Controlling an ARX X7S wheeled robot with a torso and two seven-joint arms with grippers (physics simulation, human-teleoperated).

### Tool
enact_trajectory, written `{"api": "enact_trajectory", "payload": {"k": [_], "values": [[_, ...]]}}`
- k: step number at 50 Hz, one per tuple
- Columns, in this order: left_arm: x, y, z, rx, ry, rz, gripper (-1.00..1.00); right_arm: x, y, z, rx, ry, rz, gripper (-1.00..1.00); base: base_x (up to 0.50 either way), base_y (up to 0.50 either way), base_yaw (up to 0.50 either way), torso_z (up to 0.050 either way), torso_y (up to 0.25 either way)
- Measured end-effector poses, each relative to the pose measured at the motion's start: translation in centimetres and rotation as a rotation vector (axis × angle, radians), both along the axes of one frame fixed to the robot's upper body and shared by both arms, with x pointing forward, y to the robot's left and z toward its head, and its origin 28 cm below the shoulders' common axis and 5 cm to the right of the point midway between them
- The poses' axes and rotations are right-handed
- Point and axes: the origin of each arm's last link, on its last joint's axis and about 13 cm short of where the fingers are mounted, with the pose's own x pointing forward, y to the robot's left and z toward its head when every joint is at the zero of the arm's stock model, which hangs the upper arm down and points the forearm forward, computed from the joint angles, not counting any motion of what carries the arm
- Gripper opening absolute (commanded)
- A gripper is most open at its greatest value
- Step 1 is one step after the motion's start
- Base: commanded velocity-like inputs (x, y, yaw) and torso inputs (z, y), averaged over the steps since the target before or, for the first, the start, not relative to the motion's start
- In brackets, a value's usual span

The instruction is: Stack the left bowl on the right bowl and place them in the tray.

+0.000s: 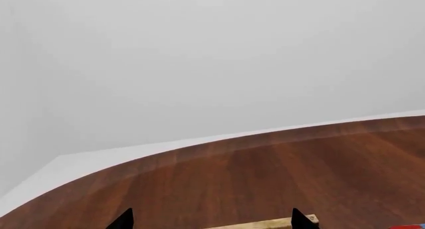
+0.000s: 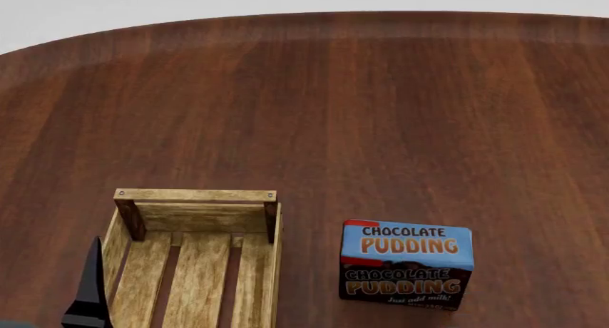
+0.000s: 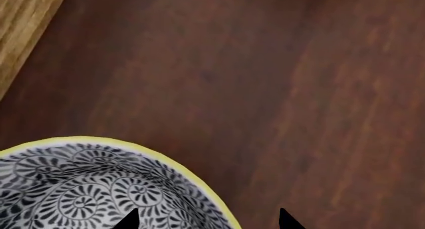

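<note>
One bowl [image 3: 86, 189], white with a black leaf pattern and a yellow rim, shows only in the right wrist view. I cannot tell which bowl it is, and no second bowl is in view. My right gripper [image 3: 208, 220] is open and straddles the bowl's rim, one fingertip over the inside and one over the table. The tray [image 2: 195, 260], a light wooden crate, stands empty at the head view's lower left. Its corner shows in the right wrist view [image 3: 20, 25]. My left gripper [image 1: 214, 221] is open and empty at the tray's left side. One of its fingers [image 2: 91, 289] shows beside the tray's left wall.
A blue-and-brown chocolate pudding box [image 2: 406, 264] stands on the dark wooden table [image 2: 381, 114] to the right of the tray. A sliver of it shows in the left wrist view [image 1: 408, 226]. The table's curved far edge meets a white wall [image 1: 199, 64].
</note>
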Motion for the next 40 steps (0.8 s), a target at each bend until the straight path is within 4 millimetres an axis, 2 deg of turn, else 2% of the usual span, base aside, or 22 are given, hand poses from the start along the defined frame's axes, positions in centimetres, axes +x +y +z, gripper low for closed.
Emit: {"api": "enact_trajectory", "payload": {"k": [26, 27, 40], "values": [[0.1, -0.1, 0.3, 0.0, -0.006, -0.003, 1.0, 0.6, -0.4, -1.3, 0.019, 0.043, -0.018, 1.0, 0.0, 0.0, 0.0, 0.0, 0.0], [0.1, -0.2, 0.3, 0.0, -0.007, -0.003, 1.0, 0.6, -0.5, -1.3, 0.019, 0.044, -0.018, -1.0, 0.0, 0.0, 0.0, 0.0, 0.0], [0.1, -0.2, 0.1, 0.0, -0.004, -0.003, 1.0, 0.6, -0.5, -0.9, -0.011, 0.036, -0.008, -1.0, 0.0, 0.0, 0.0, 0.0, 0.0]]}}
